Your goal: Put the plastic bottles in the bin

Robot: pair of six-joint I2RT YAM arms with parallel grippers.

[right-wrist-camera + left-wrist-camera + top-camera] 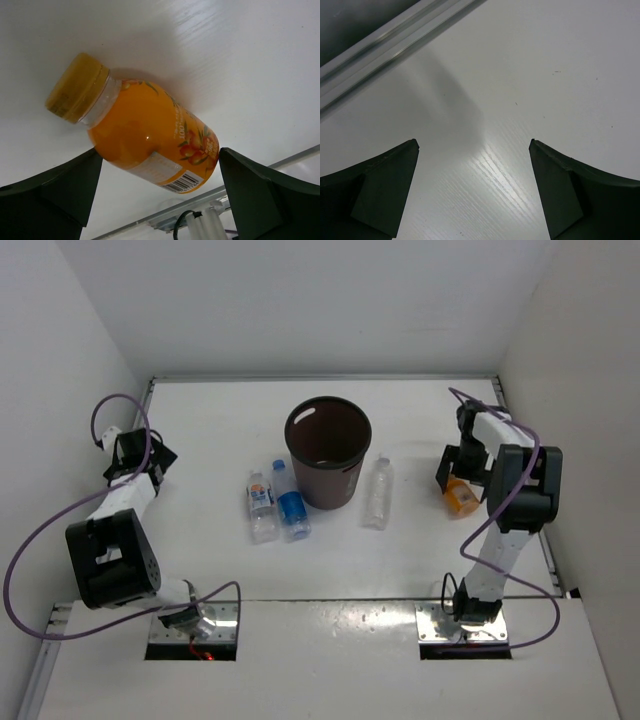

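The bin (pixel 328 452) is standing upright in the middle of the table (pixel 220 415), mouth open to the top camera. Three bottles are lying on their sides near it. The white-blue bottle (pixel 262 506) and the blue-cap bottle (pixel 290 501) are resting side by side just left of the bin, the blue-cap one closer to it. The clear bottle (pixel 377 492) is lying just right of the bin.

The orange bottle (pixel 150 135) is lying on its side well to the right, near the table's right edge. The right claw (pixel 160 150) is hanging over it with its fingers (pixel 55 195) spread wide, one on each side of the bottle. Whether either finger is touching the bottle cannot be told.

The left claw (pixel 474 145) is hovering over bare table at the far left, well apart from every bottle. Its jaws are spread and holding nothing, and a metal rail (pixel 385 45) is running past ahead of them.
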